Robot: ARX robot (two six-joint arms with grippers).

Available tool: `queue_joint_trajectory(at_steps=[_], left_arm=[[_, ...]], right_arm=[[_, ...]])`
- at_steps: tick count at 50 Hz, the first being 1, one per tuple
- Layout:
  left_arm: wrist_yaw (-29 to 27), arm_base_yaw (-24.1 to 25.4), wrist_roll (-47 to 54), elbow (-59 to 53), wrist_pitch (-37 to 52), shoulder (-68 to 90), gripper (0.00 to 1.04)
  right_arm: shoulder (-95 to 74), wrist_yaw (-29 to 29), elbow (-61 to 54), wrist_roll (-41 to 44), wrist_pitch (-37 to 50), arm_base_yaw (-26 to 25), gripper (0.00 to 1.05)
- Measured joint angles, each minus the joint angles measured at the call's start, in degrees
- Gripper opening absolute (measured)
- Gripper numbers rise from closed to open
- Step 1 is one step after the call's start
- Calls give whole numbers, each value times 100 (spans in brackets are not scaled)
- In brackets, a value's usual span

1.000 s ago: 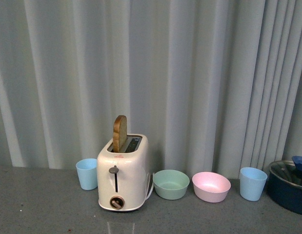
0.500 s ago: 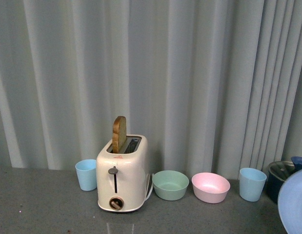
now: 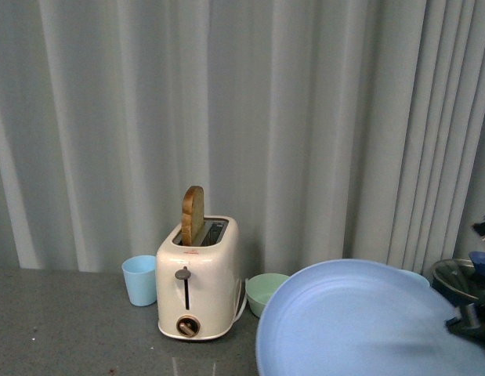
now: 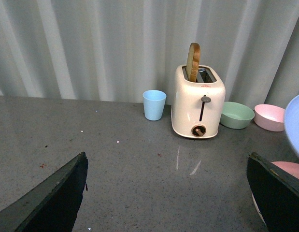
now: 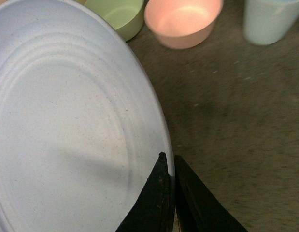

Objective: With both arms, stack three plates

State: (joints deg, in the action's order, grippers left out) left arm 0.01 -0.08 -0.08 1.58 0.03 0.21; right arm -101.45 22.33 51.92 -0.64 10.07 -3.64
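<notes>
A pleated pale grey fabric curtain closes off the back, and a speckled dark grey desk runs in front of it. The round, shallow, matte light blue plate fills the front view from 4 to 6 o'clock. It is lifted clear of the desk and tipped slightly, and its faint concentric rings show. The right tool is clenched on the plate's rim, one black finger above and one beneath. That looks like a carrying hold chosen to keep the broad face level enough for setting down on another plate.

At the plate's 9 o'clock stands a glossy cream two-slot toaster with a brown bread slice upright in it. In the left wrist view a sliver of a pink plate lies flat, probably part of the base of the stack; the cream one I cannot make out. A smooth mint green bowl peeks out at the toaster's 3 o'clock, and a small pale blue plastic cup is at its 9 o'clock. The left tool is spread wide, grasping nothing.
</notes>
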Motion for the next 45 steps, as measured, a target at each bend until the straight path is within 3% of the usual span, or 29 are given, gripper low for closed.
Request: queue_joint_trajectory(at_steps=[7,14,45], left_arm=[[-2,0,0,0,0,0,98],[-2,0,0,0,0,0,98],[-2,0,0,0,0,0,98]], right_arm=[[-295,35,-96,-284,120,498,3],[-376,33,-208,-330,125,688,3],[-706,52,-540,-306,262,695,3]])
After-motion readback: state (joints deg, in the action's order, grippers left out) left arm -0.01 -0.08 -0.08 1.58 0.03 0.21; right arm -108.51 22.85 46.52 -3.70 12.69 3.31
